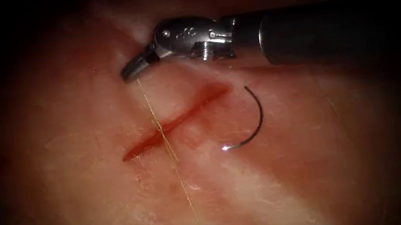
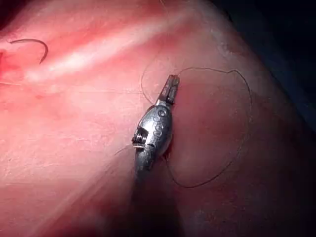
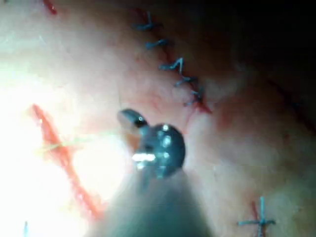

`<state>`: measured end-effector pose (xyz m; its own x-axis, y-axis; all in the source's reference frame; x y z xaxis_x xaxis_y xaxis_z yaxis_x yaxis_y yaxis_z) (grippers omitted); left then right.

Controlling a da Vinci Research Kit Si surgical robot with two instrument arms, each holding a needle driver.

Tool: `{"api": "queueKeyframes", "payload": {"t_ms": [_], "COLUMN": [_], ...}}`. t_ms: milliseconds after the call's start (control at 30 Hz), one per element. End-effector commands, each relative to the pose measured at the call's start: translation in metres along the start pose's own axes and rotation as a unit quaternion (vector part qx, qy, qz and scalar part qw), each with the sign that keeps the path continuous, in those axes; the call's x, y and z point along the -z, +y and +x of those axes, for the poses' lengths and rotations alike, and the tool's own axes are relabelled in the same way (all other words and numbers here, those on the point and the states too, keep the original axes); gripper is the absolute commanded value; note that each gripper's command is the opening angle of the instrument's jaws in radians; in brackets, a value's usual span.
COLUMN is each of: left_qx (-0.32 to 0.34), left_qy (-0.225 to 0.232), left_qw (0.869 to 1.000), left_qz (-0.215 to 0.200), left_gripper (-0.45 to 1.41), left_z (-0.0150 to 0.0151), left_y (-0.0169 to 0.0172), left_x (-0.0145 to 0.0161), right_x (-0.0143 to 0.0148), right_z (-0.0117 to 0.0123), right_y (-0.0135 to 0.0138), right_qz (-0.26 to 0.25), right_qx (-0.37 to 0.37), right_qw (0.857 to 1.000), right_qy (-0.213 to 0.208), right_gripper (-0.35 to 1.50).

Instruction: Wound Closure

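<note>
The cut point(image 1: 175, 122) runs slantwise across the tissue point(image 1: 91, 199), wet with red fluid. The right tool point(image 1: 132, 69) comes in from the right and hovers just above the cut's middle, jaws shut on the pale thread point(image 1: 164, 134). That thread runs taut from the jaws down across the cut. The curved needle point(image 1: 259, 116) lies free on the tissue right of the cut, held by nothing, its tip glinting. In the left wrist view the left tool point(image 2: 172, 88) rests over the tissue away from the needle point(image 2: 34, 43), jaws shut where a slack loop of thread point(image 2: 244, 133) meets their tip.
The right wrist view has the right tool's jaws point(image 3: 129, 118) beside the red cut point(image 3: 54, 143). Behind them is an older cut closed with several blue stitches point(image 3: 173, 69), and another blue stitch point(image 3: 259, 221) nearby. The right shaft point(image 1: 316, 29) crosses above the wound.
</note>
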<state>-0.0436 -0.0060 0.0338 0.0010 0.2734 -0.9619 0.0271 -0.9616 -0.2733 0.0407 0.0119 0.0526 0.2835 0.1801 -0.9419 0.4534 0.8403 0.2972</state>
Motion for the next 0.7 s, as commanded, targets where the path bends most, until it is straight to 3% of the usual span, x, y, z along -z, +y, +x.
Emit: {"api": "queueKeyframes", "payload": {"t_ms": [33, 200, 700], "left_qx": [0.003, 0.002, 0.003], "left_qy": [0.0, 0.001, 0.008], "left_qw": [1.0, 1.0, 1.0], "left_qz": [0.0, -0.008, -0.021], "left_gripper": [-0.45, -0.45, -0.45], "left_z": [-0.0006, 0.0001, 0.0034], "left_y": [0.0006, 0.0021, 0.0054], "left_x": [-0.0007, -0.0026, -0.0059], "right_x": [-0.0004, -0.0002, 0.0006], "right_z": [0.0001, 0.0006, 0.0009], "right_y": [0.0013, 0.0024, 0.0019], "right_qz": [-0.008, -0.021, -0.029], "right_qx": [0.001, 0.005, 0.004], "right_qw": [1.0, 1.0, 1.0], "right_qy": [-0.001, -0.001, -0.003], "right_gripper": [-0.35, -0.35, -0.35]}}
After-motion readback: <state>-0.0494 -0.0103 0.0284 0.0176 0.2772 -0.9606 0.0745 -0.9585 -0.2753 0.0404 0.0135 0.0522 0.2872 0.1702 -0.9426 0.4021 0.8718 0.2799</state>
